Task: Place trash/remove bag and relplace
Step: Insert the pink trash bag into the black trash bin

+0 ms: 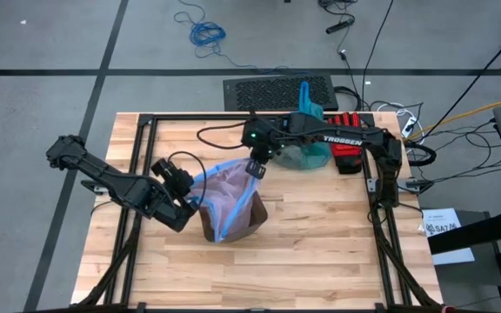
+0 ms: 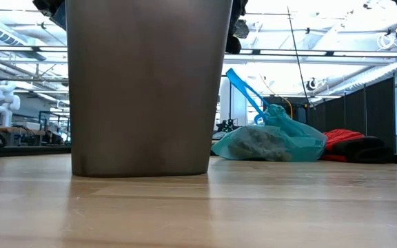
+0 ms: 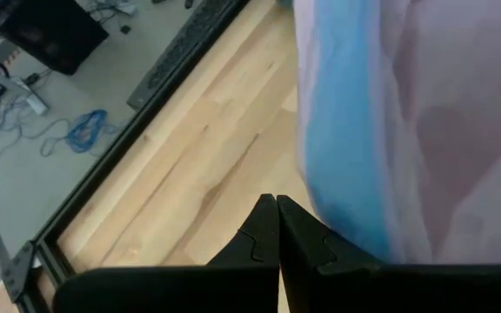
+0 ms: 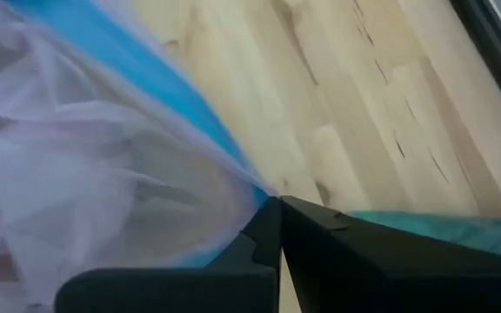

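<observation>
A grey-brown bin (image 1: 237,222) stands on the table and fills the low view as bin (image 2: 147,86). The pale pink bag with a blue edge (image 1: 226,193) is spread over its mouth between my two grippers. My left gripper (image 1: 183,193) is shut at the bag's left side, and my right gripper (image 1: 256,169) is shut at its far right side. The teal-green bag (image 1: 307,153) lies on its side on the table beyond the bin, with brown wads inside, as teal bag (image 2: 271,142) shows in the low view. My left gripper (image 3: 277,207) is shut beside the pink bag's blue edge (image 3: 342,148), coming from the table's left. The edge runs behind one finger (image 3: 320,248), which hides the place of contact. My right gripper (image 4: 277,202) pinches the blue edge (image 4: 233,161) at its fingertips, from the far right side. The edge runs taut from the tips, lifted above the bin.
A red glove (image 1: 348,144) lies next to the teal bag near the far right edge, seen also as red glove (image 2: 347,141). A black frame rail (image 1: 190,116) borders the table. Bare wood lies on the near side of the bin (image 1: 259,269).
</observation>
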Available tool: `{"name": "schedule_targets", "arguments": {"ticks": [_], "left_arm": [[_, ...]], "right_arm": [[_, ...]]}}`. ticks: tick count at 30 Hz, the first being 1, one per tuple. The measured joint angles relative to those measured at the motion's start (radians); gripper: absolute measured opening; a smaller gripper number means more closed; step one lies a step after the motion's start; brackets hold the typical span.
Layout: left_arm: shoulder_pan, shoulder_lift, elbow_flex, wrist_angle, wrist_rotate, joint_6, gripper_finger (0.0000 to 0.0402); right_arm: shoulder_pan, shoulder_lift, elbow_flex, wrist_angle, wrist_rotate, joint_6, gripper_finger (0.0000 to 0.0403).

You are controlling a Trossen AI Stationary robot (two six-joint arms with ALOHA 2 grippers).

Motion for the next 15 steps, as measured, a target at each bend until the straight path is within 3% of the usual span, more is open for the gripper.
{"name": "schedule_targets", "arguments": {"ticks": [15], "left_arm": [[-0.025,0.001,-0.044,0.055,0.034,0.002,0.0]], "right_arm": [[0.002,0.06,-0.001,-0.094,-0.029,-0.019,0.0]]}}
